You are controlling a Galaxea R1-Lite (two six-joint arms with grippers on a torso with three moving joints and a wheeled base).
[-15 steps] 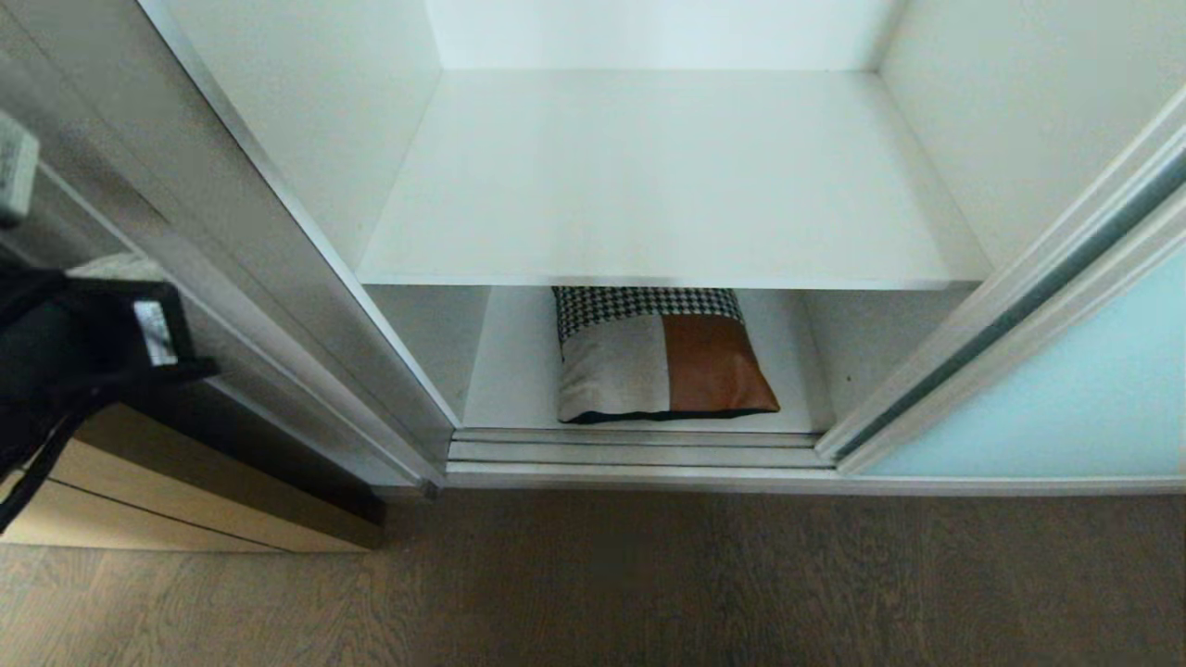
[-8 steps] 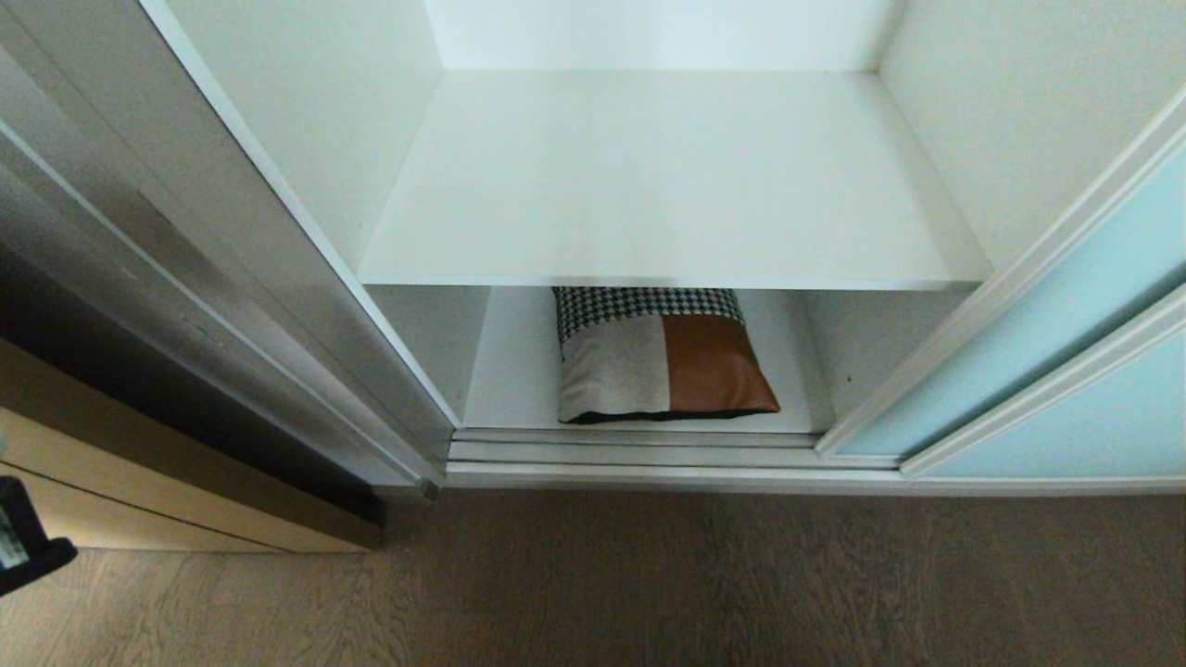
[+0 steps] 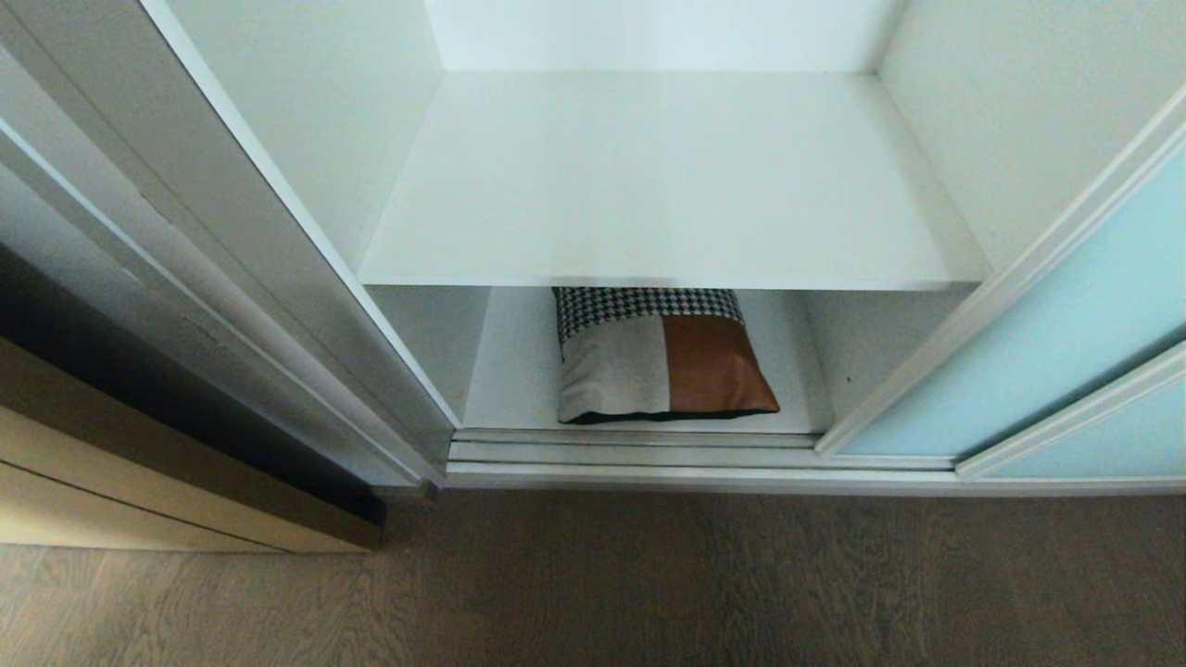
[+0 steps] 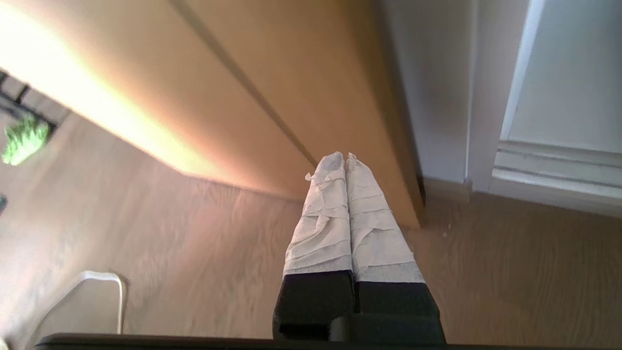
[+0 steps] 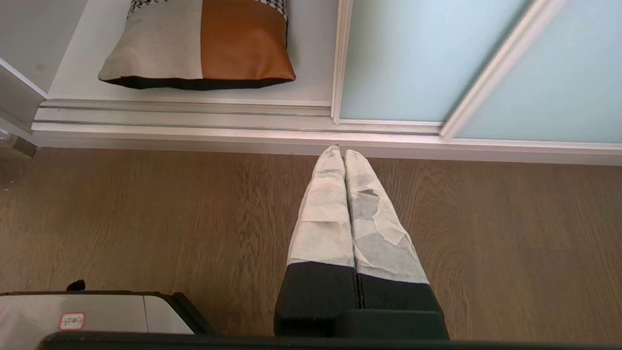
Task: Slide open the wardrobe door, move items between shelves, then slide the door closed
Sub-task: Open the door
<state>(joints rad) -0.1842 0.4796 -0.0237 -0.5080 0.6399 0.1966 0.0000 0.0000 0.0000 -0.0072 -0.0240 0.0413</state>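
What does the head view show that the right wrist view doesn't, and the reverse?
Head view only: the bare upper shelf and the wooden door at left; no gripper appears. Right wrist view only: the right gripper, shut, above the wood floor. Both: the patchwork cushion on the bottom shelf, the floor track, the aqua sliding door.

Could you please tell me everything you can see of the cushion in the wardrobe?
The cushion is a soft square patchwork: a black-and-white houndstooth band at the back, a pale grey fabric panel, a leather-like tan-brown panel and a dark lower edge. It lies flat on the lowest shelf, under the upper shelf, just behind the door track. Neither gripper touches it.
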